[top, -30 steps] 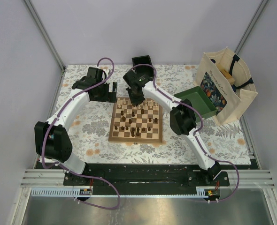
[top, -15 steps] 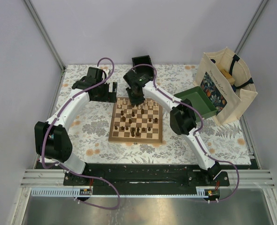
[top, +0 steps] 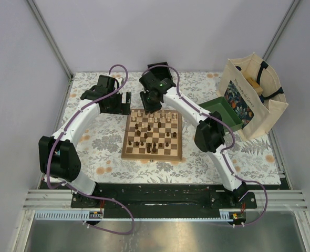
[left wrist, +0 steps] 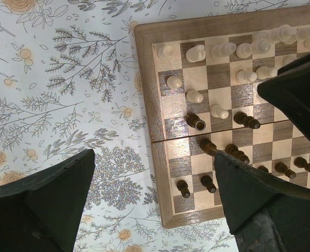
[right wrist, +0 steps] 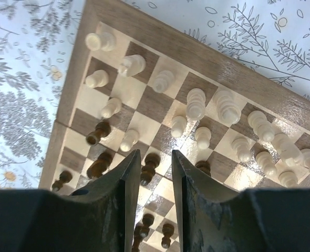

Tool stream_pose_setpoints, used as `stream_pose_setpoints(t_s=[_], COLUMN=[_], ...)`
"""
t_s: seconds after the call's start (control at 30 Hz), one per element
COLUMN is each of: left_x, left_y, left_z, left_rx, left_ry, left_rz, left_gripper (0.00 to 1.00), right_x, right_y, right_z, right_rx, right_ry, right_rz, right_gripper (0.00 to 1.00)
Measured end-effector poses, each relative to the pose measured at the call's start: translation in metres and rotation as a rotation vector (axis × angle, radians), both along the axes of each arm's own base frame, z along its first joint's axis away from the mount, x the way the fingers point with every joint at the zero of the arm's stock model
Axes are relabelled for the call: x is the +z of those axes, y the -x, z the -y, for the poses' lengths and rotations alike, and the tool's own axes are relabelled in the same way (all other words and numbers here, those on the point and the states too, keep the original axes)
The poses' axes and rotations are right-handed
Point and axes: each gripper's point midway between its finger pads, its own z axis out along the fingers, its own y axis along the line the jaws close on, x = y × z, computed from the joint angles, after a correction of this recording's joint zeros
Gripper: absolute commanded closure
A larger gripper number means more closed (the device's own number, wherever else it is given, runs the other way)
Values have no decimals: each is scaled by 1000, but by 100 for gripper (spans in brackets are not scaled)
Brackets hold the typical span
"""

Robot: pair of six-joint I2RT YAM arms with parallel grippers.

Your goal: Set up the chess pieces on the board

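Over board [right wrist: 197, 55] far edge, right tool [right wrist: 156, 157]

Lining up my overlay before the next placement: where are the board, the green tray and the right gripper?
the board [top: 152, 157], top view, its near wooden border.
the green tray [top: 226, 111], top view, its bare floor.
the right gripper [right wrist: 155, 156], right wrist view, midway between its fingertips.

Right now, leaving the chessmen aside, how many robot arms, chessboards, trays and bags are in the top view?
Robot arms: 2
Chessboard: 1
Green tray: 1
Tote bag: 1
Total: 5
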Motion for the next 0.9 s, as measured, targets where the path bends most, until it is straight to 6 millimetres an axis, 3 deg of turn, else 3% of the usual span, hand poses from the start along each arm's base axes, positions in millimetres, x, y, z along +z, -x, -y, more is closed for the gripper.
stream_pose_setpoints(t_s=[0.1,0.33,0.53,0.7,0.9], left_x=[0,0,0,0,0], left_y=[0,0,-1,-1,-1], left_z=[0,-1,-2,-3,-4], left_rx=[1,5,13,17,18], left_ry=[0,-3,-8,-13,-14], left_rz=[0,1,3,4,4], left_gripper=[1,1,1,1,1], right_x=[14,16,-5,-28,-33], right_y=[2,12,27,32,33], right_z=[-3,-14,-32,-34,-34], right_rx=[14,48,94,104,103], right_ry=[-28,-50,-41,-12,-4], right_rz=[13,2,-38,-72,-80], right_gripper=[60,60,60,60,61])
